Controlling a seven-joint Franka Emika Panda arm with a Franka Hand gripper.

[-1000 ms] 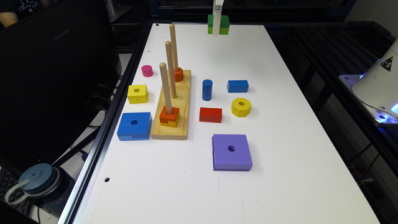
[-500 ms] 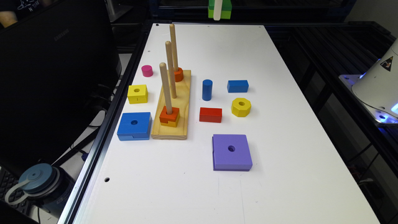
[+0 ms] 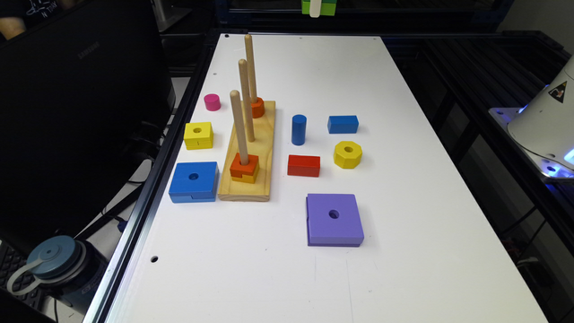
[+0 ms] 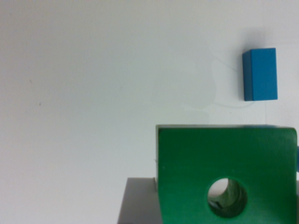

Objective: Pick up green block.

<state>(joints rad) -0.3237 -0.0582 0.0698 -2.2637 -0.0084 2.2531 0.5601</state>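
Gripper (image 3: 315,8) at the top centre of the exterior frame grips the green block (image 4: 227,175), lifted well above the white table (image 3: 403,251).

From where I hang, little can be read. The monitor (image 3: 85,112) at the exterior view's left bears the word "SAMSUNG" in faint grey letters on its black back, near the top. Above it, at the upper left corner, a dark garment (image 3: 31,11) carries white print, too cropped and small for me to read beyond a stray "N". At the exterior view's right, the white base (image 3: 545,121) carries a yellow warning triangle with a black symbol inside; I cannot make out the symbol. The blocks on the table show no letters or numbers.
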